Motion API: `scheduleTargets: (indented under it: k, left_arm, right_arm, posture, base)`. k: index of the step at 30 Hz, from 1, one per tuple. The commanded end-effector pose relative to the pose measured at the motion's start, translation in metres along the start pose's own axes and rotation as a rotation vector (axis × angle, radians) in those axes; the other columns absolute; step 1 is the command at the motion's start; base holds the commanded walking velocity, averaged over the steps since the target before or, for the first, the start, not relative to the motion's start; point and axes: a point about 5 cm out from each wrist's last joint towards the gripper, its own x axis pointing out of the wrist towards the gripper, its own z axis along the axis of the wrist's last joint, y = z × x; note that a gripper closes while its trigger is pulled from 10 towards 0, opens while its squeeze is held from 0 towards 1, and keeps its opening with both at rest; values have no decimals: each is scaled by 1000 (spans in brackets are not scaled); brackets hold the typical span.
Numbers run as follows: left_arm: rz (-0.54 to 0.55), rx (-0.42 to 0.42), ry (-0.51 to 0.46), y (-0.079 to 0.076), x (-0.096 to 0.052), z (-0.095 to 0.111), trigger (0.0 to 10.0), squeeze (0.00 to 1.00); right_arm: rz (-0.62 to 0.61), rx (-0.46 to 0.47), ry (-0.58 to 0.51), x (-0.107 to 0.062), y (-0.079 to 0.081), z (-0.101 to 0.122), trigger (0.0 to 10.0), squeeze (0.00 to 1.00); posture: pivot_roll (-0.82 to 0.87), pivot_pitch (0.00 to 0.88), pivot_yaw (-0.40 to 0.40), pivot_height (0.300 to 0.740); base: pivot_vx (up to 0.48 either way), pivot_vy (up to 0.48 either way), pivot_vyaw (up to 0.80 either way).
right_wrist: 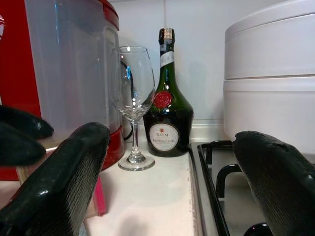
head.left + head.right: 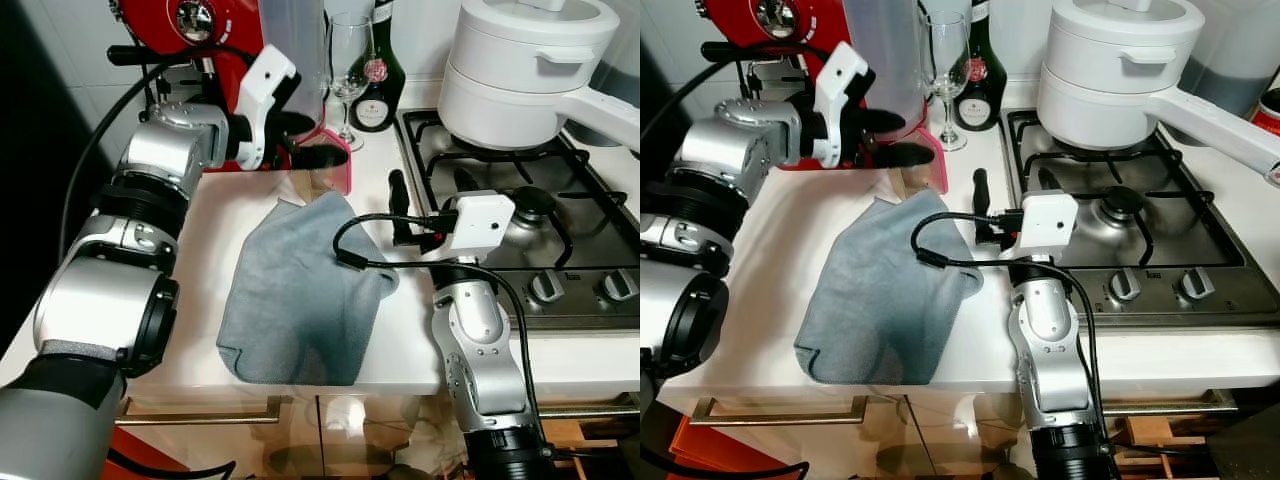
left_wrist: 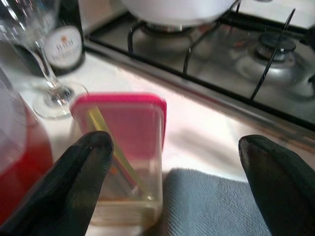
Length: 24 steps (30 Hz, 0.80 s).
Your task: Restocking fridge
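In the left eye view, the left gripper (image 2: pixel 305 140) sat in the upper middle of the frame, its two black fingers spread apart above a clear box with a pink lid (image 2: pixel 335 170) that stood on the white counter (image 2: pixel 215 240) at the far edge of a grey cloth (image 2: pixel 300 290). The spread looked chosen to take the box between the fingers, but nothing was gripped yet. The right gripper (image 2: pixel 400 210) lay low at centre right, between the cloth and the hob (image 2: pixel 560 220), pointing toward the back wall; it seemed parked there out of the way.

In the right eye view, the same layout showed with the box (image 2: pixel 925 165) just under the left fingers, a wine glass (image 2: pixel 945 70) and a dark bottle (image 2: pixel 980 80) standing close behind it at the top, and a white pot (image 2: pixel 1130 70) on the hob at upper right. The crowding probably explained the approach from the near side.

In the left wrist view, the box (image 3: pixel 130 147) filled the lower left centre, its lid toward the glass foot (image 3: pixel 56 93); one finger (image 3: pixel 74 172) overlapped its side and the other stood well clear over the cloth (image 3: pixel 211 201), so the jaws were wide and empty.

In the right wrist view, the fingers (image 1: pixel 54 182) were parted in the lower corners, holding nothing, framing the glass (image 1: pixel 133 98) and bottle (image 1: pixel 167 108).
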Motion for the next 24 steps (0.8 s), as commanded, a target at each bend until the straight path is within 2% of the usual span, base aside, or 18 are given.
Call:
scheduleTargets:
  k: [1, 6, 16, 17, 24]
  left_arm:
    - [0, -34, 40, 1, 1, -11, 10000, 0]
    - [-16, -58, 77, -3, 8, -24, 10000, 0]
    - [46, -19, 211, -3, 14, -60, 9843, 0]
    - [49, -16, 224, -3, 15, -64, 0, 0]
    - [73, 21, 270, -1, 12, -78, 0, 0]
  right_arm:
    - [4, 9, 2, 2, 0, 0, 10000, 0]
    - [9, 9, 1, 3, 1, 0, 10000, 0]
    - [18, 6, -1, 6, 0, 1, 10000, 0]
    - [19, 5, -1, 6, 0, 1, 10000, 0]
    - [22, 1, 3, 6, -1, 0, 10000, 0]
  posture:
    - [-145, 0, 68, 740]
    - [-146, 0, 65, 740]
    - [-150, 0, 60, 740]
    - [-151, 0, 59, 740]
    - [-152, 0, 53, 740]
  base:
    - [0, 0, 0]
    - [0, 0, 0]
    - [0, 0, 0]
    - [0, 0, 0]
    - [0, 0, 0]
